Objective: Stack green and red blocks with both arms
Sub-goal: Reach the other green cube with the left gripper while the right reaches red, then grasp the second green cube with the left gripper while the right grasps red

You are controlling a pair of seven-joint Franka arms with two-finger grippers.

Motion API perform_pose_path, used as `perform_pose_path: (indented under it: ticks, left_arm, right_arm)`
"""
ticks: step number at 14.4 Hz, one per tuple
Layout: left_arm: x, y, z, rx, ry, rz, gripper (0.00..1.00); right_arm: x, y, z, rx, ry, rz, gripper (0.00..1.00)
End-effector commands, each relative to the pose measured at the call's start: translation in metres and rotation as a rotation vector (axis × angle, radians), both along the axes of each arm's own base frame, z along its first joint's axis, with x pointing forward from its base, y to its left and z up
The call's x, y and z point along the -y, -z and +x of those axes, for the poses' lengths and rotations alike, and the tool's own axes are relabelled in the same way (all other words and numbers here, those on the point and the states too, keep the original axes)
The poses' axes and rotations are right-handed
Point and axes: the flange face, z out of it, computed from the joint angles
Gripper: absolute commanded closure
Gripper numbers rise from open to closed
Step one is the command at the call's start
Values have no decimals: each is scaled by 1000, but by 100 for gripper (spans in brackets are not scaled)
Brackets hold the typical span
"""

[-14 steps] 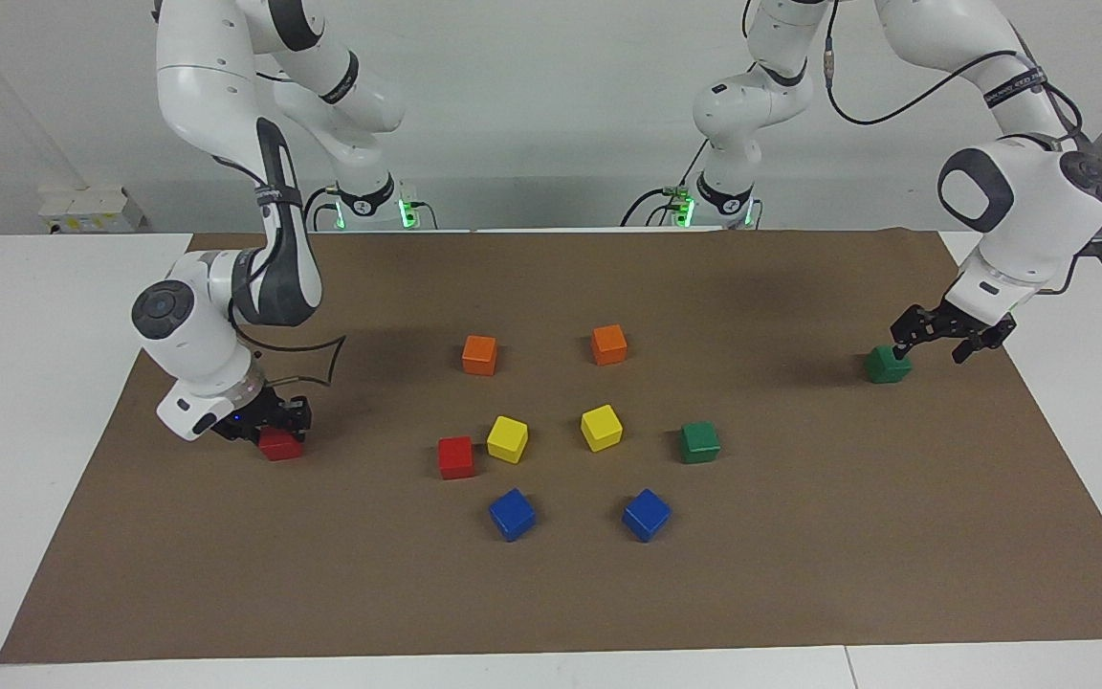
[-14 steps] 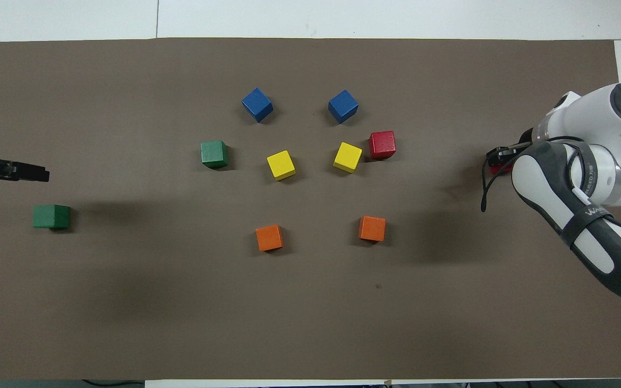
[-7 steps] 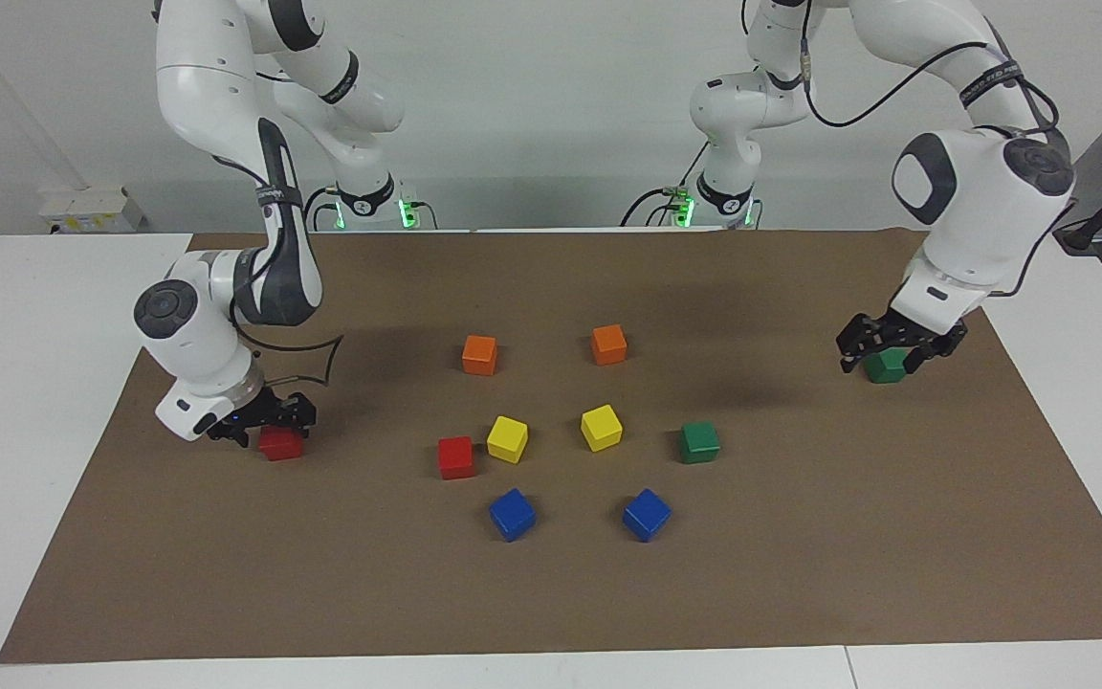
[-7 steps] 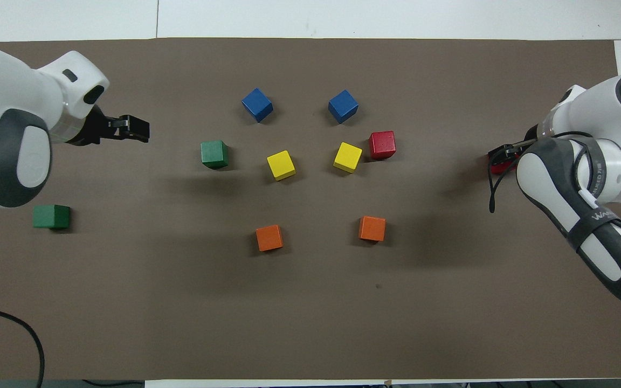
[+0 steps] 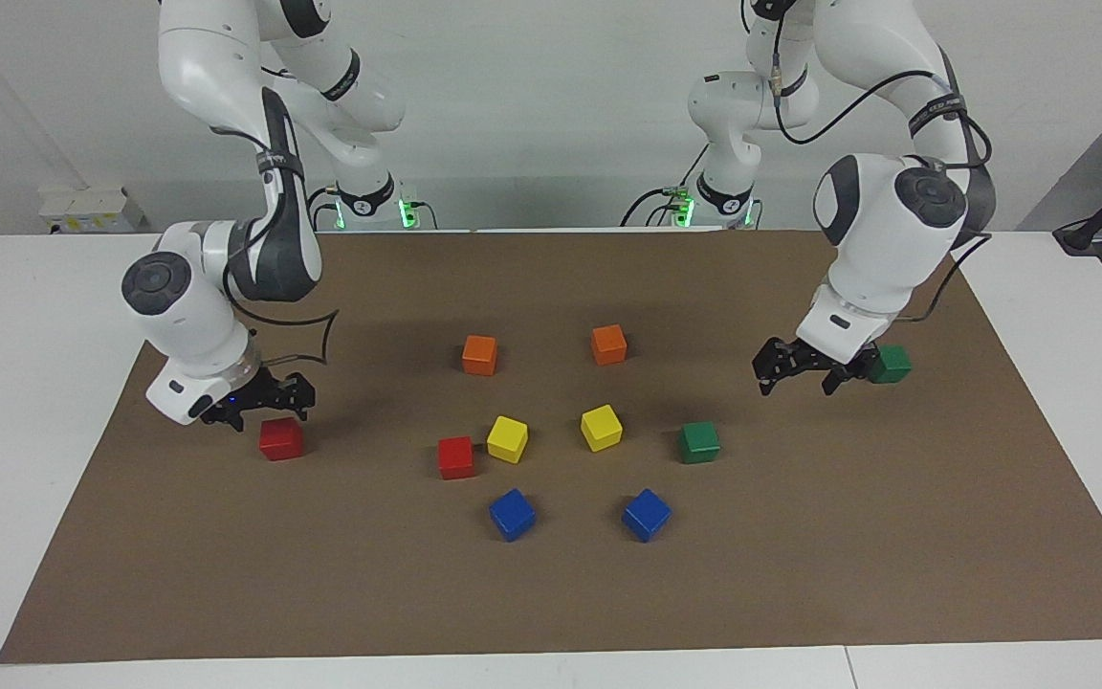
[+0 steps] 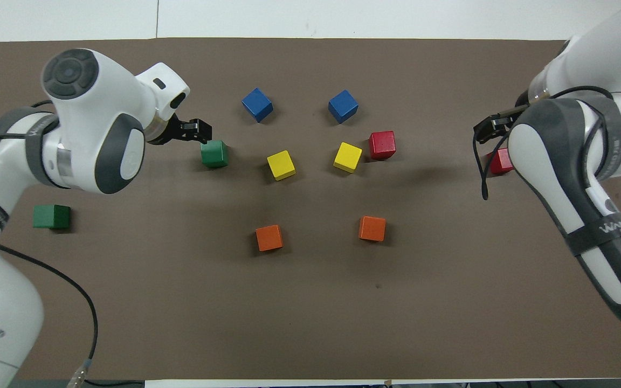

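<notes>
Hovering empty with jaws apart: left gripper [image 5: 798, 375] over the mat, right gripper [image 5: 259, 410] above a red block [image 5: 281, 438].

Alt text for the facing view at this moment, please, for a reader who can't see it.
Two white Franka arms hang over a brown mat: the left gripper open and empty between two green blocks, the right gripper open just above a red block. At mid-mat sit a second red block and pairs of orange, yellow and blue cubes; nothing is stacked.
</notes>
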Motion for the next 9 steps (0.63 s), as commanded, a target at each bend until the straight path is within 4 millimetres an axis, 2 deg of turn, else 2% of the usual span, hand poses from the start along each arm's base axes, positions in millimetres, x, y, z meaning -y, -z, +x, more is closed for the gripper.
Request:
perform_pose_path:
  ticks: [1,2,3,5,9]
  left_arm:
    - [8,24,14,13,-8,26,0]
    - [14,25,14,27,-2,20,0]
    - [18,27,13,36,4,19,0]
    - [19,30,14,49,-2,17,0]
    - [27,43,9,54,25,37,0]
  right_arm:
    - [-76,7,10,-1,92,-13,2]
    - [-94,0,17,22,93,2,3]
    - [-103,3,23,25,93,8,3]
    - [-135,11,28,43,81,17,3]
    - [-143,33,40,41,104,18,3]
